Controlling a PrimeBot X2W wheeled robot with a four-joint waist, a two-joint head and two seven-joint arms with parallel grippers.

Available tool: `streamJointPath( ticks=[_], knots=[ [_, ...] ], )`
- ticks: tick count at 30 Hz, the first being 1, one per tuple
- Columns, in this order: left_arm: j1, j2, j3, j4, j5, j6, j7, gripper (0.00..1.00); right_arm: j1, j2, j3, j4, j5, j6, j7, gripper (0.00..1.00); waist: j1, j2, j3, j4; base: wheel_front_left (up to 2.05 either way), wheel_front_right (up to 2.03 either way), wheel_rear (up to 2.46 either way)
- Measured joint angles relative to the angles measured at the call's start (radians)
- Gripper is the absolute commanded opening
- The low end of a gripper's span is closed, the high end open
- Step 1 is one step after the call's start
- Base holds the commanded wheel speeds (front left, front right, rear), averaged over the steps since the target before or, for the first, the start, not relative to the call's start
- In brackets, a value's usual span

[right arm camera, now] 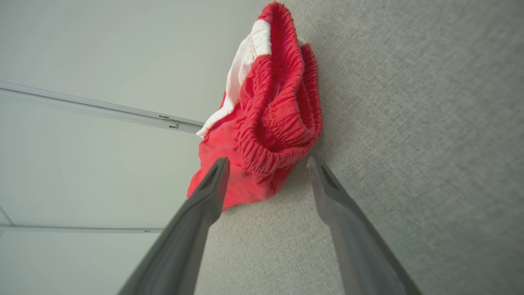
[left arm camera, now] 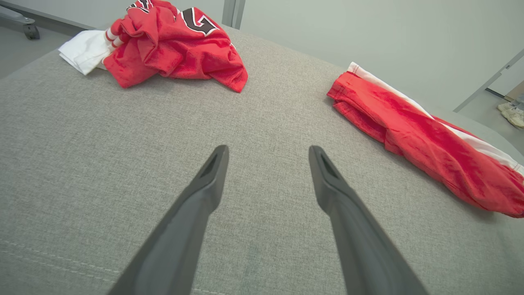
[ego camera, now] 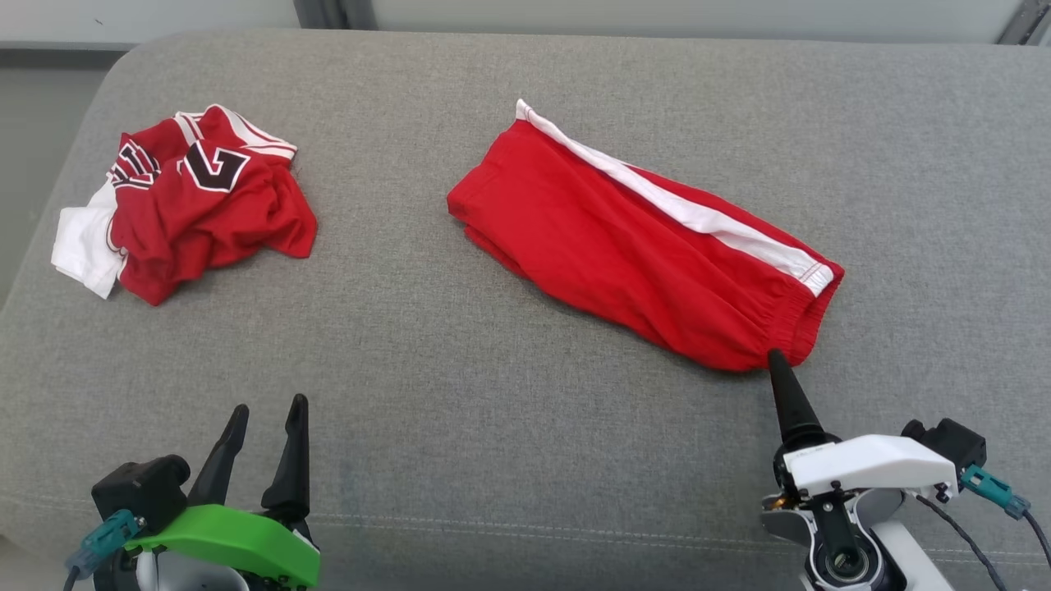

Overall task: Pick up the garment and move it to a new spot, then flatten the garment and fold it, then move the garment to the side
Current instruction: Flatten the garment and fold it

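The red cloth shorts [ego camera: 624, 246] with a white stripe [ego camera: 681, 209] down one side lie in the middle of the soft grey cushion [ego camera: 493, 410], a bit to the right. They look flat and folded over into one long shape. The stretchy waistband [right arm camera: 278, 119] is the end nearest the robot.

The right gripper [ego camera: 776, 361] is at that waistband. It is turned on its side, and its fingers are open. In the right wrist view one finger tip [right arm camera: 219, 172] is over the red cloth and the other is on the grey cushion next to it. The cloth sits between them, but nothing is held.

The left gripper [ego camera: 269, 404] hangs over bare cushion at the near left, well apart from the shorts. Its fingers are open too and hold nothing.

Far off at the left lies a crumpled red sports shirt [ego camera: 205, 205] with white trim and black letters. It is in a messy heap.

If the shorts are the garment in hand, the flattening and folding look done. What seems left is to pinch the waistband and move the shorts to the side. The shirt looks untouched, so it may need the whole job.
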Motion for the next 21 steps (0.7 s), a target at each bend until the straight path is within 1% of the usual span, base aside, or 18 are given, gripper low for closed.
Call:
streamJointPath(
  ticks=[5, 12, 16, 18, 21],
  knots=[
    [0.002, -0.012, 0.004, -0.016, 0.007, 0.000, -0.002, 1.00, -0.051, -0.004, 0.000, 0.040, 0.013, -0.001, 0.026, 1.00, 0.0000, 0.0000, 0.015, 0.001, 0.00, 0.00, 0.00],
    [0.003, -0.019, 0.010, -0.039, 0.042, 0.000, -0.001, 1.00, -0.066, -0.002, -0.007, 0.081, 0.035, -0.008, 0.030, 1.00, 0.0000, 0.0000, 0.028, 0.008, 0.00, 0.00, 0.00],
    [0.011, -0.021, 0.022, -0.045, 0.047, 0.000, 0.002, 1.00, -0.090, 0.001, -0.015, 0.099, 0.071, -0.007, 0.035, 1.00, 0.0000, 0.0000, 0.039, 0.010, 0.00, 0.00, 0.00],
    [0.013, -0.024, 0.023, -0.049, 0.052, 0.000, 0.002, 1.00, -0.105, 0.001, -0.017, 0.104, 0.088, 0.002, 0.035, 1.00, 0.0000, 0.0000, 0.041, 0.010, 0.00, 0.00, 0.00],
    [0.019, -0.025, 0.027, -0.053, 0.065, 0.000, 0.006, 1.00, -0.130, 0.003, -0.017, 0.116, 0.095, 0.002, 0.035, 1.00, 0.0000, 0.0000, 0.044, 0.011, 0.00, 0.00, 0.00]
  ],
)
